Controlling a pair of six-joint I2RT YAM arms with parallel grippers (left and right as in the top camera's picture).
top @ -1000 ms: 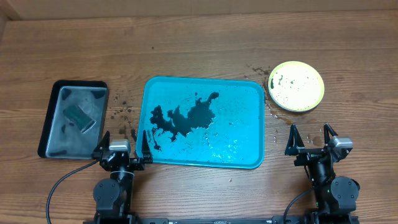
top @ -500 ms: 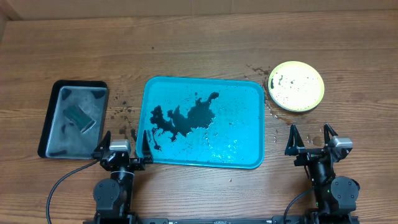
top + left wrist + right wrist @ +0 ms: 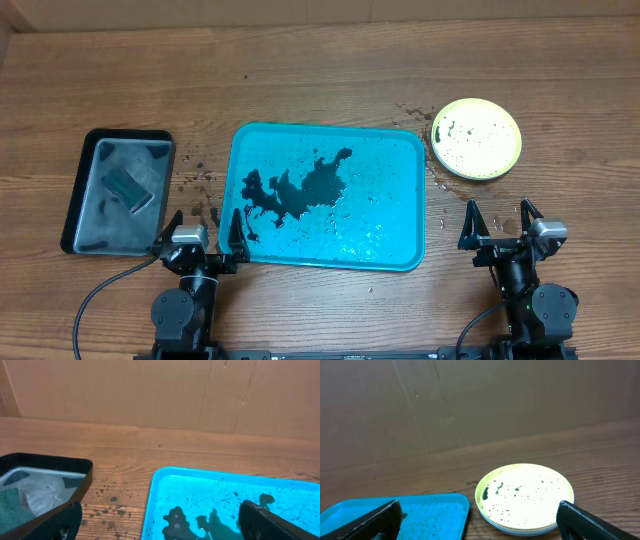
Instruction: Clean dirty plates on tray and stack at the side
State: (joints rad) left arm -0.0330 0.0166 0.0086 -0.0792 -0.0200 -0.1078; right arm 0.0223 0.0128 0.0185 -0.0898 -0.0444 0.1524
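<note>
Plates (image 3: 476, 138) sit stacked on the desk at 2 o'clock off the tray (image 3: 385, 190), speckled yellow-green one on top. I'd guess that's the "side" pile. The tray holds only a black puddle (image 3: 300, 190). Left fingers (image 3: 236, 225) and right fingers (image 3: 470, 222) are spread wide and empty, parked at about 8 and 4 o'clock. No readable labels.
</note>
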